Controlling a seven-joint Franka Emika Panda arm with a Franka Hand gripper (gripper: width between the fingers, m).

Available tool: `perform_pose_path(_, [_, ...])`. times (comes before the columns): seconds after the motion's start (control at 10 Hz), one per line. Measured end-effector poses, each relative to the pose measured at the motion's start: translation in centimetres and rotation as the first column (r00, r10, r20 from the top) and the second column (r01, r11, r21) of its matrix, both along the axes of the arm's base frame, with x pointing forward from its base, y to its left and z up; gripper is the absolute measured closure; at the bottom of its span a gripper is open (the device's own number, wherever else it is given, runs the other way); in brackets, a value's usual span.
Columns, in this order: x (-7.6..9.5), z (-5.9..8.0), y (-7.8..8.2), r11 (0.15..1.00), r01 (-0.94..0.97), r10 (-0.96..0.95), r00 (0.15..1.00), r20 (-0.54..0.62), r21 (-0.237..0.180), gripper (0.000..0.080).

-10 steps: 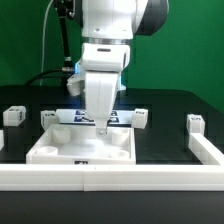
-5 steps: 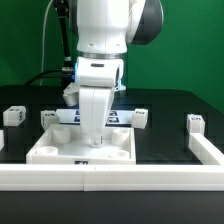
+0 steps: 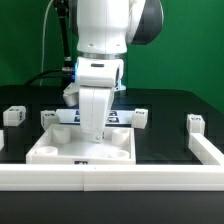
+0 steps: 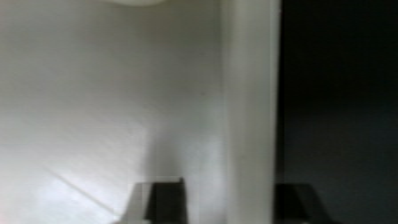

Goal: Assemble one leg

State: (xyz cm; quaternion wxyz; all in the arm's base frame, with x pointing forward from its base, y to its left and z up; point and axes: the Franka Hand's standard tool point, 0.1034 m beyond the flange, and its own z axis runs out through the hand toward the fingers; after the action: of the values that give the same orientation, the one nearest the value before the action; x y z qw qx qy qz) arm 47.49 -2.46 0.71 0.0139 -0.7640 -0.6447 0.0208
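The gripper (image 3: 96, 138) sits low over the white panel (image 3: 45, 150), near its 12 o'clock edge; fingertip spacing not discernible. On the black table (image 3: 165, 140), taken from the panel: a leg (image 3: 14, 115) at 10 o'clock, a leg (image 3: 49, 118) at 11, a leg (image 3: 141, 118) at 1, a leg (image 3: 195, 123) at 2. The marker board (image 3: 122, 117) lies at 12 o'clock, behind the gripper.

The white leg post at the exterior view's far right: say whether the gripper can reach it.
Probably yes. That short white square plastic leg stands alone on the black table, nothing over it. The gripper sits low, fingers astride the edge of the large flat white panel, so it must lift first.
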Motion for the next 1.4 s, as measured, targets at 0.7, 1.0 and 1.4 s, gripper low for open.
perform_pose_path(0.7, [0.3, 0.2, 0.0, 1.000, 0.000, 0.000, 1.000, 0.015, 0.001, 0.0740])
perform_pose_path(1.0, [0.7, 0.2, 1.2, 0.993, -0.117, 0.117, 0.993, 0.035, -0.011, 0.0739])
perform_pose_path(1.4, [0.6, 0.1, 2.3, 0.990, -0.137, 0.137, 0.990, 0.033, -0.020, 0.0739])
